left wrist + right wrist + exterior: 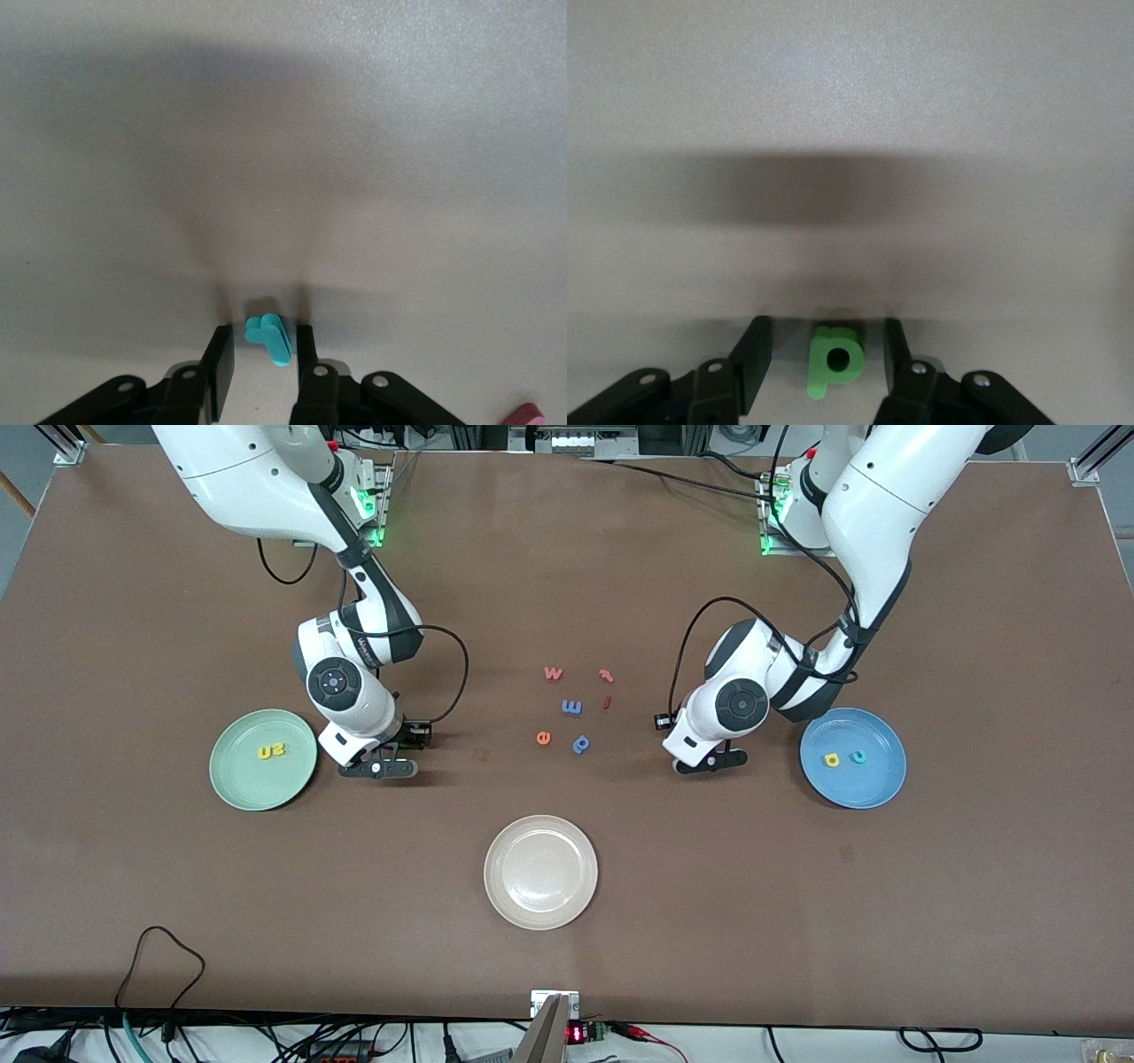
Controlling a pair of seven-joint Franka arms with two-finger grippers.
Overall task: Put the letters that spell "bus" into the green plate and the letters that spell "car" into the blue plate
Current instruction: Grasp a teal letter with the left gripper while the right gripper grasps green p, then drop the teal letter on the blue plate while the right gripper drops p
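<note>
Teal foam sits between the fingers of the left gripper (263, 350) — the "r" (268, 339) lies flat on the table beside the blue plate (886, 784), touching neither pad, with a gap on each side, so the jaws are not yet clamped. Across the table, the right gripper (826, 354) stands low beside the green plate (232, 779), jaws spread around the green "b" (833, 360) lying flat, its stem along the fingers. Each arm is nearer its own plate — closing squarely looks like what matters next.
</note>
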